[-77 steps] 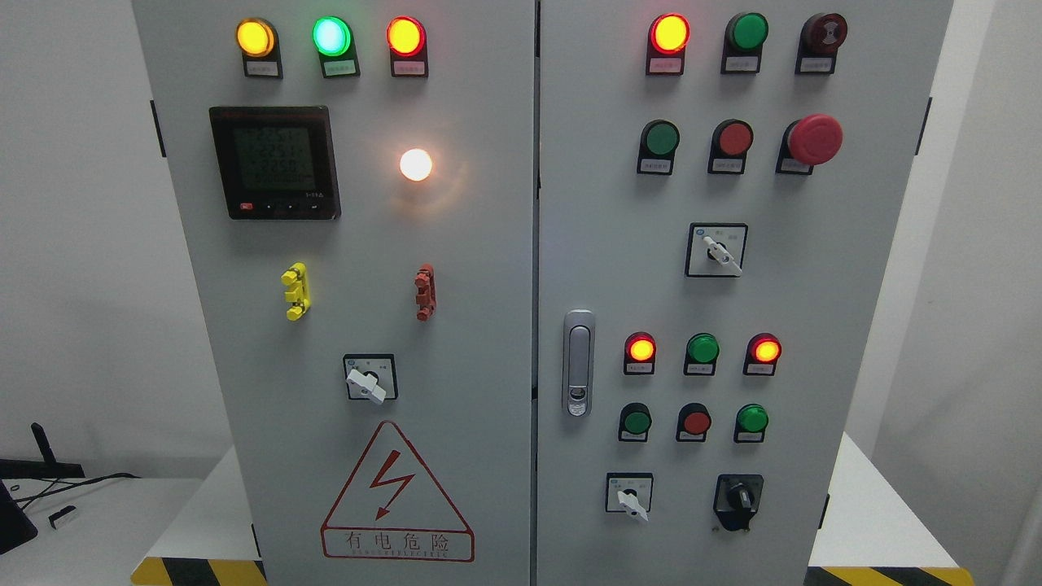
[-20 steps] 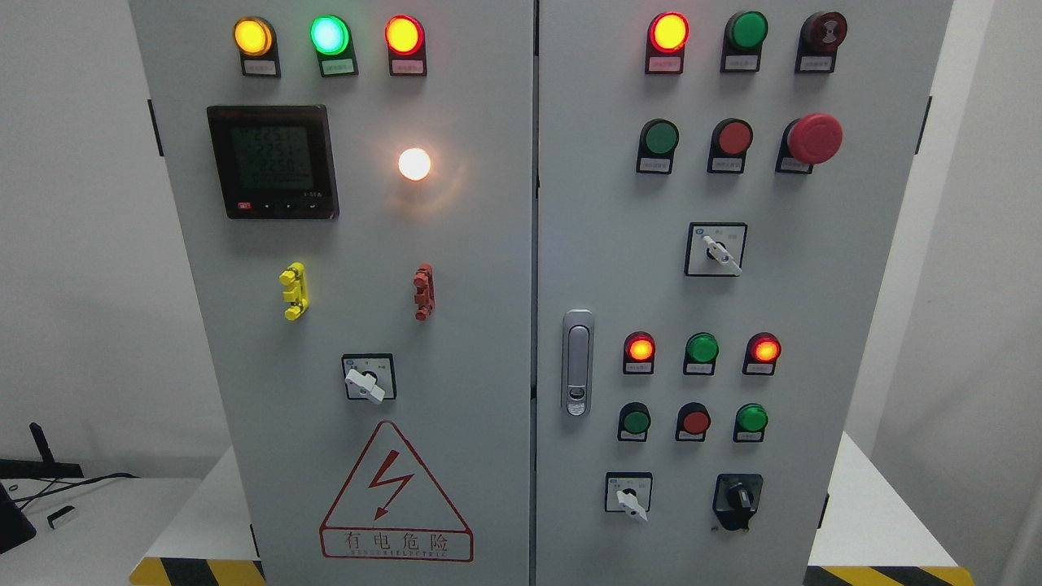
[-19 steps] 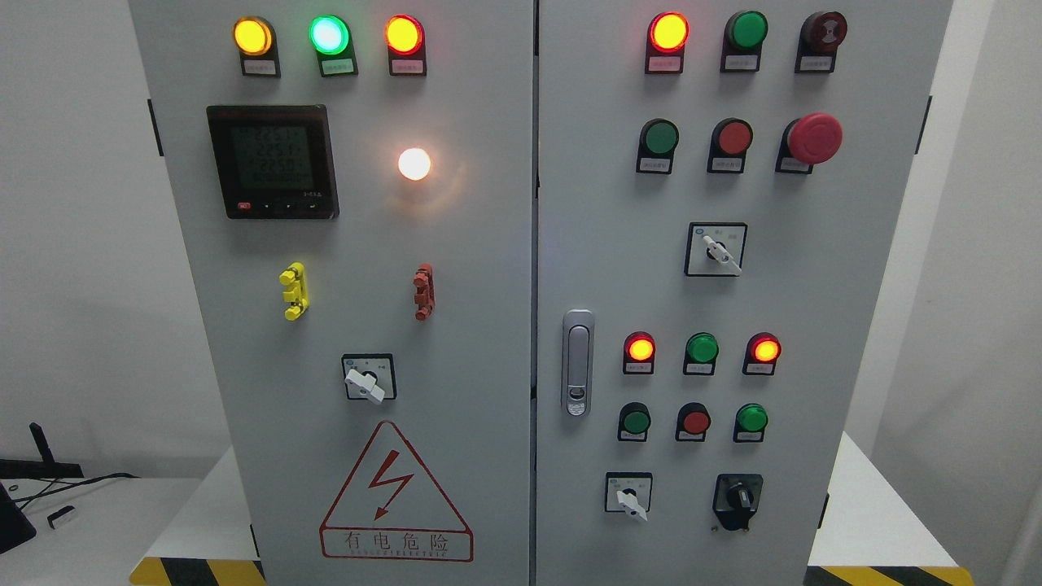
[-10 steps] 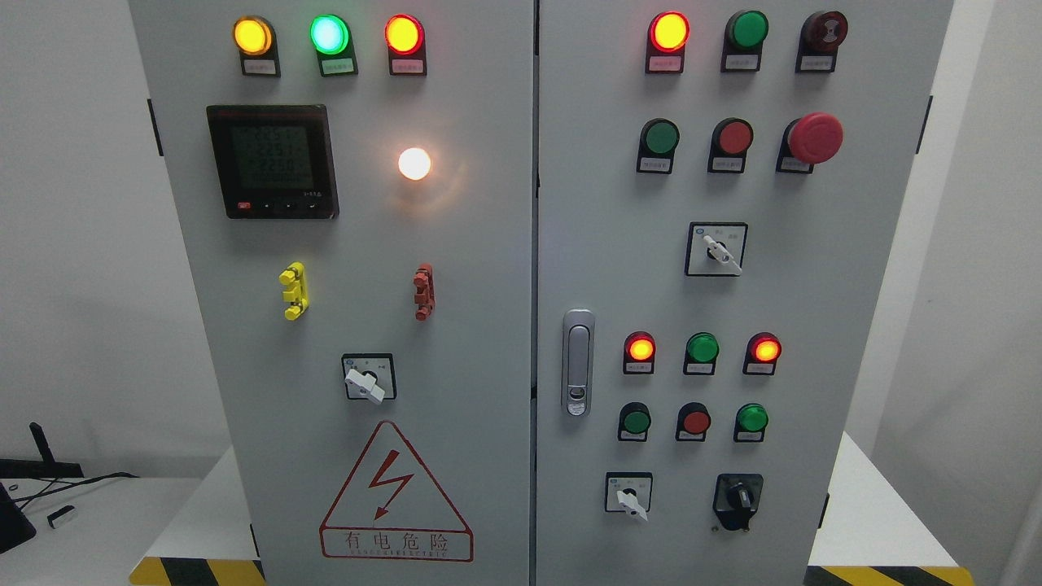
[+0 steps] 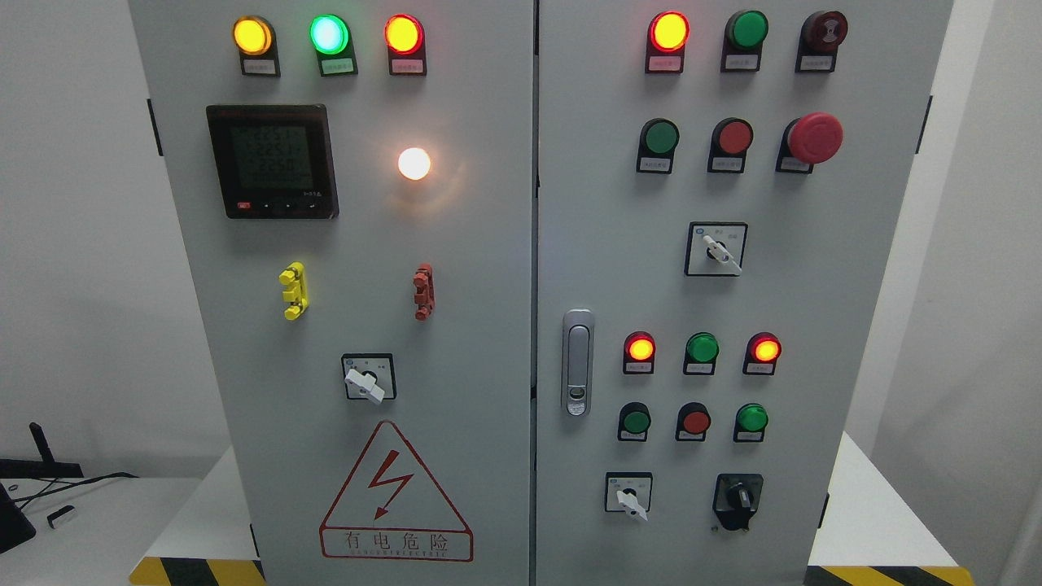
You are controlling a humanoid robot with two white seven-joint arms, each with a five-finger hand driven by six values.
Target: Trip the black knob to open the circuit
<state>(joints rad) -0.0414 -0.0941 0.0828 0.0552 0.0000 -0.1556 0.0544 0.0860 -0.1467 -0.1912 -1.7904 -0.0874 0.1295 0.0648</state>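
Observation:
A grey electrical cabinet point(image 5: 472, 244) with two doors fills the head view. The black knob point(image 5: 738, 496) sits on a black plate at the lower right of the right door, its handle roughly upright with a slight lean. To its left is a white-handled selector switch point(image 5: 628, 495). Neither of my hands nor any arm shows in the picture.
Lit lamps line the top; a digital meter point(image 5: 272, 161) and a white lamp point(image 5: 414, 163) sit on the left door. A red mushroom button point(image 5: 814, 137), a door latch point(image 5: 577, 362), more selectors point(image 5: 715, 249) point(image 5: 368, 378), and a black-yellow striped base edge point(image 5: 195, 571) are also in view.
The view shifted very slightly since the earliest frame. Nothing on the cabinet has moved.

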